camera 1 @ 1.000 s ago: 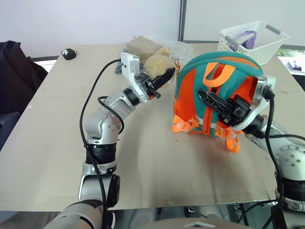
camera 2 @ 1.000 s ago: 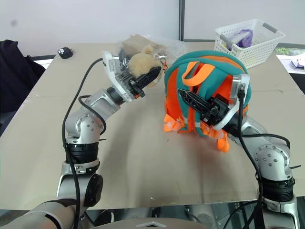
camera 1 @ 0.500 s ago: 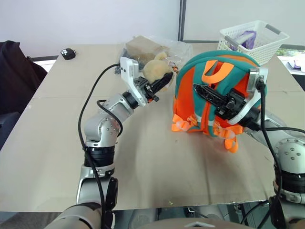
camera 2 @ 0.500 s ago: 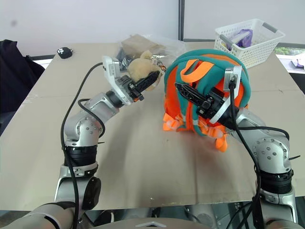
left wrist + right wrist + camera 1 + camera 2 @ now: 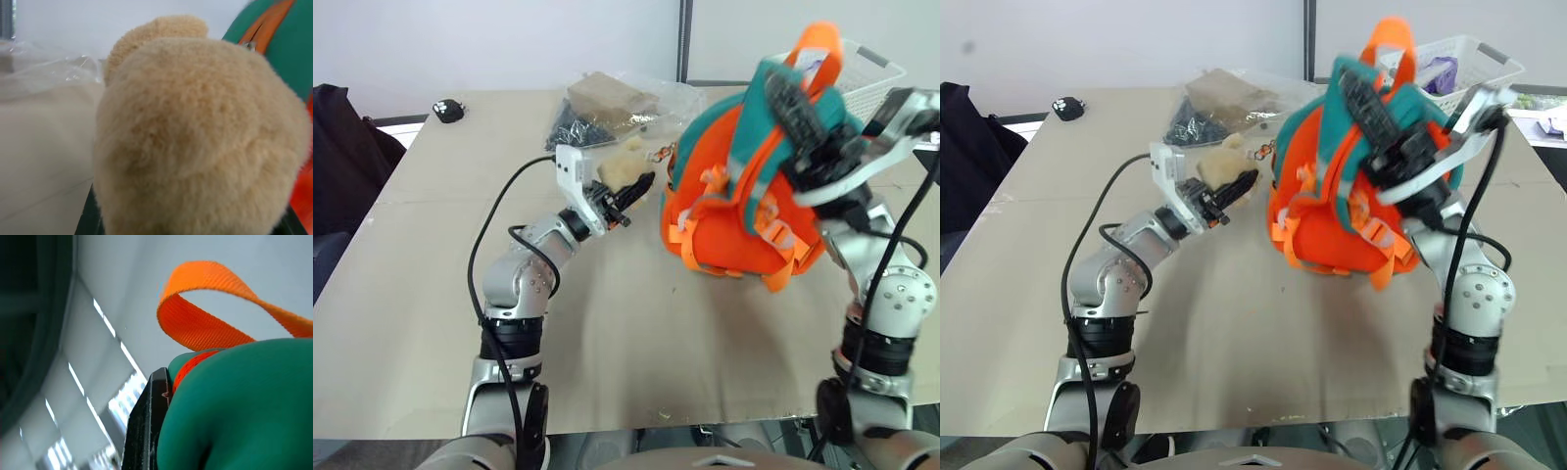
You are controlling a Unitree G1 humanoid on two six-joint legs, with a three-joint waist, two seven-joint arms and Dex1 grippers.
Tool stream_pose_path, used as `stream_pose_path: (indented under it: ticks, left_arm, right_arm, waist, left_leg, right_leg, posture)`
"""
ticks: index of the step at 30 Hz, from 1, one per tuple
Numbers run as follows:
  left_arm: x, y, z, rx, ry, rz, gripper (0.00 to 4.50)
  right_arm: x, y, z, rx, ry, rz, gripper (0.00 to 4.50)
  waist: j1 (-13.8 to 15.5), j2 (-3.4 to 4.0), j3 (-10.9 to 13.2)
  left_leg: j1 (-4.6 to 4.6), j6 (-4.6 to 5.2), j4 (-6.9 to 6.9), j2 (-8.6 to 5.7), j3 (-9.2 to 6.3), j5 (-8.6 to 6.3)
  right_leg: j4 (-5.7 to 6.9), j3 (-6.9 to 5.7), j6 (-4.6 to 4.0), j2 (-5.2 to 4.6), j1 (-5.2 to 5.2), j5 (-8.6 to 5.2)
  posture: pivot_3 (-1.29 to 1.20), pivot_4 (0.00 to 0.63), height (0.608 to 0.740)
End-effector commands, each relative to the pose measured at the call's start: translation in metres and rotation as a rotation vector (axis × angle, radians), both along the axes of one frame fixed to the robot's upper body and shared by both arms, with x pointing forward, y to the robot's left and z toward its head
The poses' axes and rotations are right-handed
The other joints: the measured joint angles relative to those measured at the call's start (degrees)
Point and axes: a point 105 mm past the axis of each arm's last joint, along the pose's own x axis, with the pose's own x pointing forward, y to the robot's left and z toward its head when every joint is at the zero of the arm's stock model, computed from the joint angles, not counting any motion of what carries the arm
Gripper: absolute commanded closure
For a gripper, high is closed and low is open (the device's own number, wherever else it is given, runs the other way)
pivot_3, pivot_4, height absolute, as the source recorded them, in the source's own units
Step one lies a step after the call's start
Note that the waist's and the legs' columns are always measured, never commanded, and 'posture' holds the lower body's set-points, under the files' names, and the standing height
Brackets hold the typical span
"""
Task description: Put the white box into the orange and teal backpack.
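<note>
From my station I read the scene left to right. At the far left edge of the counter [image 5: 421, 294] a small black object [image 5: 448, 111] lies well apart from everything else. My left gripper [image 5: 628, 191] reaches toward the tan plush toy [image 5: 625, 168]; its fingers are spread wide around the plush, which sits at the pack's left side. Behind it lies a clear plastic bag [image 5: 626, 103] holding a brown block and dark small parts.

The orange and teal backpack [image 5: 729, 220] is tipped up, its top raised off the counter. My right gripper [image 5: 803, 113] has its fingers clamped tight on the teal top edge just below the orange handle loop [image 5: 818, 49]. A white slatted basket [image 5: 867, 83] stands behind the pack.

The white box I cannot locate, so I will not state its place.

Handling judgement: the pack is soft fabric, light and floppy; it will sag unless held at the rim or handle, and the opening must be kept spread. The box, a rigid flat case by its description, is probably smooth and best gripped across its thin edges.
</note>
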Motion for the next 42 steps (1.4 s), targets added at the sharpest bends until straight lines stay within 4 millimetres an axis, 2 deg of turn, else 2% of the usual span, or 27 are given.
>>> stream_pose_path:
  ticks: [1,4,5,6,8,10,12,13,15,16,17,18,19,23,26,28,31,34,36,39,42]
  left_arm:
    - [-0.006,0.012,-0.059,0.229,0.178,0.019,3.26]
    - [-0.031,0.009,-0.106,0.46,0.303,-0.095,3.26]
    - [-0.034,0.011,-0.114,0.508,0.32,-0.102,3.26]
    - [-0.035,0.012,-0.117,0.533,0.315,-0.109,3.26]
    - [-0.032,0.009,-0.108,0.518,0.262,-0.105,3.26]
    - [-0.018,0.009,-0.084,0.437,0.169,-0.057,3.26]
    - [-0.009,0.013,-0.062,0.386,0.082,-0.022,2.27]
    - [-0.009,0.015,-0.058,0.387,0.056,-0.024,1.92]
    - [-0.011,0.019,-0.056,0.402,0.026,-0.036,0.96]
    - [-0.011,0.024,-0.055,0.414,0.008,-0.022,0.4]
    - [-0.009,0.029,-0.054,0.422,-0.002,0.001,0.06]
    - [-0.006,0.033,-0.053,0.428,-0.015,0.024,0.0]
    - [-0.002,0.037,-0.05,0.429,-0.037,0.056,0.0]
    - [0.01,0.039,-0.031,0.347,-0.087,0.111,0.0]
    - [0.011,0.034,-0.026,0.321,-0.097,0.097,0.0]
    - [0.008,0.033,-0.028,0.323,-0.086,0.077,0.0]
    - [0.001,0.035,-0.038,0.341,-0.058,0.065,0.0]
    - [-0.015,0.03,-0.05,0.35,-0.02,-0.009,0.0]
    - [-0.032,0.025,-0.059,0.347,0.027,-0.072,0.0]
    - [-0.058,0.024,-0.075,0.389,0.089,-0.158,0.0]
    - [-0.078,0.029,-0.09,0.451,0.125,-0.194,0.0]
  right_arm:
    - [-0.018,-0.032,0.033,0.163,-0.134,-0.1,4.42]
    - [-0.015,-0.029,0.028,0.128,-0.121,-0.117,4.42]
    - [-0.014,-0.027,0.026,0.112,-0.116,-0.121,4.42]
    - [-0.013,-0.024,0.022,0.078,-0.106,-0.12,4.42]
    - [-0.012,-0.017,0.013,0.002,-0.101,-0.107,4.42]
    - [-0.019,-0.009,0.006,-0.068,-0.119,-0.051,3.8]
    - [-0.031,-0.001,-0.002,-0.16,-0.148,0.016,3.02]
    - [-0.036,0.002,-0.008,-0.22,-0.156,0.046,2.54]
    - [-0.045,0.003,-0.015,-0.293,-0.172,0.093,1.72]
    - [-0.045,-0.001,-0.013,-0.299,-0.187,0.074,1.17]
    - [-0.045,-0.006,-0.007,-0.284,-0.209,0.052,0.78]
    - [-0.045,-0.009,-0.001,-0.271,-0.23,0.033,0.29]
    - [-0.042,-0.012,0.006,-0.264,-0.261,-0.006,0.04]
    - [-0.026,-0.009,0.027,-0.304,-0.399,-0.162,0.04]
    - [-0.023,-0.005,0.036,-0.301,-0.46,-0.181,0.04]
    - [-0.024,-0.001,0.035,-0.309,-0.453,-0.139,0.04]
    - [-0.035,0.01,0.022,-0.369,-0.435,-0.014,0.04]
    - [-0.051,0.025,-0.017,-0.539,-0.347,0.156,0.04]
    - [-0.064,0.03,-0.054,-0.672,-0.226,0.267,0.04]
    - [-0.077,0.016,-0.111,-0.872,-0.032,0.375,0.04]
    - [-0.079,-0.009,-0.154,-1.005,0.09,0.334,0.04]
  waist:
    - [0.15,0.0,0.0]
    - [0.32,0.04,-0.02]
    - [0.41,0.05,-0.03]
    - [0.42,0.05,-0.03]
    - [0.35,0.05,-0.03]
    - [0.35,0.05,-0.03]
    - [0.37,0.05,-0.03]
    - [0.31,0.06,-0.03]
    - [0.22,0.05,-0.03]
    - [0.04,0.06,-0.02]
    - [-0.05,0.06,-0.02]
    - [-0.03,0.06,-0.02]
    - [0.08,0.06,-0.02]
    - [0.16,0.06,0.0]
    - [0.13,0.06,-0.01]
    - [0.08,0.07,-0.01]
    - [-0.01,0.07,-0.01]
    - [0.06,0.07,-0.01]
    - [0.26,0.07,-0.01]
    - [1.07,0.04,-0.05]
    - [1.5,0.05,-0.06]
  left_leg:
    - [-0.09,0.0,0.0,0.0,-0.01,0.0]
    - [-0.36,0.0,0.03,-0.07,-0.01,0.0]
    - [-0.37,0.0,0.02,-0.07,-0.01,0.0]
    - [-0.43,0.01,0.02,-0.08,-0.05,0.0]
    - [-0.55,0.01,0.03,-0.08,-0.08,0.0]
    - [-0.59,0.01,0.03,-0.07,-0.09,0.0]
    - [-0.59,0.01,0.02,-0.05,-0.17,0.0]
    - [-0.59,0.01,0.02,-0.04,-0.17,0.0]
    - [-0.59,0.01,0.02,-0.04,-0.15,-0.01]
    - [-0.59,0.02,0.02,-0.04,-0.15,-0.01]
    - [-0.57,0.02,0.02,-0.04,-0.1,-0.01]
    - [-0.57,0.03,0.03,-0.04,-0.1,-0.01]
    - [-0.56,0.02,0.04,-0.04,-0.1,-0.01]
    - [-0.57,0.02,0.15,-0.05,-0.08,0.0]
    - [-0.56,0.02,0.19,-0.06,-0.04,0.01]
    - [-0.58,0.02,0.19,-0.05,-0.05,0.01]
    - [-0.66,0.02,0.16,-0.02,-0.04,0.01]
    - [-0.73,0.02,0.1,0.0,-0.09,0.01]
    - [-0.77,0.02,0.06,0.02,-0.14,0.01]
    - [-0.82,0.1,0.05,-0.01,-0.18,-0.04]
    - [-0.67,0.26,0.06,-0.04,-0.04,-0.13]
  right_leg:
    - [-0.04,-0.02,0.0,-0.02,-0.05,0.0]
    - [-0.09,-0.05,0.01,-0.1,-0.25,0.01]
    - [-0.12,-0.05,0.01,-0.11,-0.25,0.01]
    - [-0.18,-0.08,0.01,-0.12,-0.26,0.01]
    - [-0.23,-0.11,0.02,-0.13,-0.34,0.01]
    - [-0.23,-0.12,0.02,-0.12,-0.39,0.02]
    - [-0.22,-0.22,0.01,-0.11,-0.38,0.01]
    - [-0.22,-0.22,0.02,-0.11,-0.38,0.01]
    - [-0.21,-0.22,0.01,-0.1,-0.37,0.02]
    - [-0.22,-0.22,0.01,-0.1,-0.36,0.02]
    - [-0.21,-0.19,0.02,-0.1,-0.37,0.02]
    - [-0.21,-0.18,0.02,-0.1,-0.37,0.02]
    - [-0.19,-0.18,0.02,-0.1,-0.37,0.02]
    - [-0.09,-0.2,0.0,-0.1,-0.37,0.11]
    - [-0.01,-0.19,0.0,-0.09,-0.38,0.13]
    - [-0.04,-0.19,0.0,-0.09,-0.39,0.13]
    - [-0.25,-0.18,0.01,-0.11,-0.42,0.13]
    - [-0.39,-0.21,0.01,-0.12,-0.43,0.12]
    - [-0.47,-0.24,0.02,-0.13,-0.43,0.12]
    - [-0.56,-0.28,0.03,-0.22,-0.39,0.11]
    - [-0.58,-0.22,0.04,-0.27,-0.28,0.12]
  posture:
    - [0.0,0.15,0.725]
    - [0.0,0.15,0.725]
    - [0.0,0.15,0.725]
    - [0.0,0.15,0.725]
    - [0.0,0.15,0.725]
    - [0.0,0.15,0.725]
    - [0.0,0.15,0.725]
    - [0.0,0.15,0.725]
    - [0.0,0.15,0.725]
    - [0.0,0.15,0.725]
    - [0.0,0.15,0.725]
    - [0.0,0.15,0.725]
    - [0.0,0.15,0.725]
    - [0.0,0.15,0.725]
    - [0.0,0.15,0.725]
    - [0.0,0.15,0.725]
    - [0.0,0.15,0.725]
    - [0.0,0.15,0.725]
    - [0.0,0.15,0.725]
    - [0.0,0.15,0.725]
    - [0.0,0.15,0.725]
